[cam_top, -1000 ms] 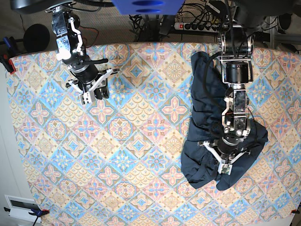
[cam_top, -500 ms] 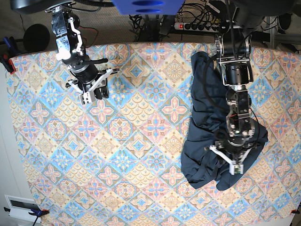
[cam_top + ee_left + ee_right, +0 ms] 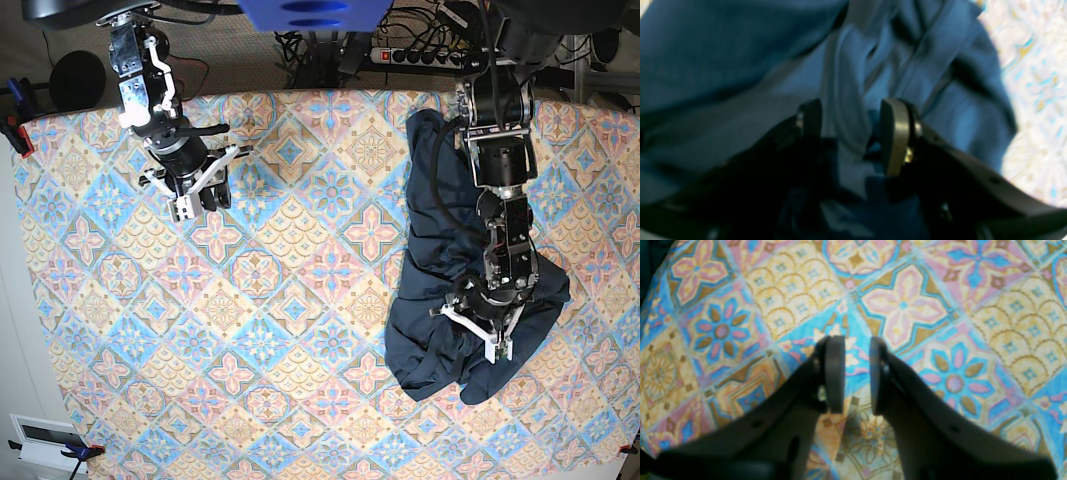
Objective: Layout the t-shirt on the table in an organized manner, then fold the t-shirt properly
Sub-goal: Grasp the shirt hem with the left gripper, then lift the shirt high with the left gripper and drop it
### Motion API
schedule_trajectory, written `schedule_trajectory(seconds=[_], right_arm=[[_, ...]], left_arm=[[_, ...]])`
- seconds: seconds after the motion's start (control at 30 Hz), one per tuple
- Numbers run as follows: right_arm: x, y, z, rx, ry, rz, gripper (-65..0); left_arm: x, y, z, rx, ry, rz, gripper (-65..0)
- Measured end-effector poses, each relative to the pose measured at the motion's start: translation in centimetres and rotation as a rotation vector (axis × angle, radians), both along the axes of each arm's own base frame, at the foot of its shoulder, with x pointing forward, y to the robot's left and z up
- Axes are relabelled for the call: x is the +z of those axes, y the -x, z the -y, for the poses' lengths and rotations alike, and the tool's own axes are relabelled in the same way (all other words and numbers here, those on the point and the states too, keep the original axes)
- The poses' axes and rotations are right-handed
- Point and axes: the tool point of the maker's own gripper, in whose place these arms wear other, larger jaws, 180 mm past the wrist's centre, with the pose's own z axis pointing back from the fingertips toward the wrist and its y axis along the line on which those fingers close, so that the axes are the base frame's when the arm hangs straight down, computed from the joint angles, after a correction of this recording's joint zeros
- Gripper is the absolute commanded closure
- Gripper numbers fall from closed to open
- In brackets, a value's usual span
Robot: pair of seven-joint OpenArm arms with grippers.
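The dark navy t-shirt [image 3: 440, 230] lies crumpled in a long heap on the right side of the table [image 3: 300, 300], running from the far edge down to a wider bunch. My left gripper [image 3: 472, 333] sits low on that bunch. In the left wrist view its jaws [image 3: 850, 133] stand open, with a raised fold of the t-shirt [image 3: 723, 50] between them and not pinched. My right gripper [image 3: 197, 203] hovers over bare patterned cloth at the far left. In the right wrist view it [image 3: 857, 376] is narrowly open with nothing between its fingers.
The patterned cloth [image 3: 907, 306] covers the whole table, and a strip of it [image 3: 1040, 66] shows beside the shirt. Cables and a power strip [image 3: 420, 55] lie beyond the far edge. A dark round object [image 3: 78, 80] sits at the back left.
My left gripper has gone from shut to open and has shifted slightly over the bunch. The right arm has not moved.
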Motion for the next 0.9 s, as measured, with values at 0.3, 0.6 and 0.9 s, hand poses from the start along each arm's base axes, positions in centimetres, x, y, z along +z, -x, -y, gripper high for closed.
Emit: schedule_trajectory(seconds=[0.3,0.6,0.9], right_arm=[[0.0,0.0,0.0,0.001,0.000,-0.001,-12.7],[0.1,-0.1,0.0,0.001,0.000,0.003,-12.7],[0.6,-0.7,1.4,-0.035,0.014,0.023,-12.7]], left_arm=[[-4.0,0.5,0.0,0.020,0.035,-0.092,-26.6],[1.6,-0.6,4.4,-0.083,0.178,0.049,-1.4],[16.6,0.1,15.4,-0.425,0.118,0.328,0.0]])
